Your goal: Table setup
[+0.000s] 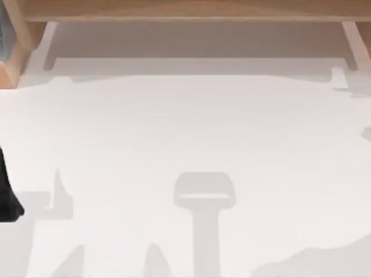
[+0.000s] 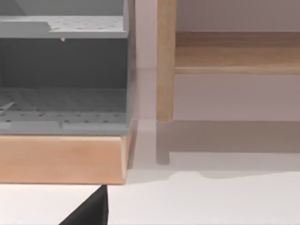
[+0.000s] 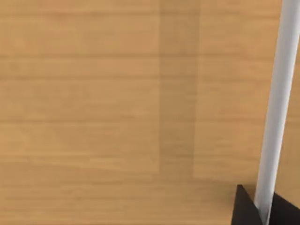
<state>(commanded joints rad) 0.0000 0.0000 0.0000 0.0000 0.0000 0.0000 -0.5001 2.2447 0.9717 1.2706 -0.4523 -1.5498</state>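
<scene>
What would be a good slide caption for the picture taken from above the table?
A plain white table crossed by soft grey shadows, with a wooden frame along its far edge and a dark arm part at the left edge.

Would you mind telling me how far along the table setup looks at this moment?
Nothing looks set yet: the table carries only shadows in the top view. A thin grey-white rod is in the right gripper; a dark part of the left arm sits at the table's left edge. The left wrist view faces a grey perforated rack on a wooden base. All placing remains.

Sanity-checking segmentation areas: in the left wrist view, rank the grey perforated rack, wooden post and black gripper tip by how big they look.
1. grey perforated rack
2. wooden post
3. black gripper tip, cut off by the frame and nearest the camera, so its rank is unsure.
</scene>
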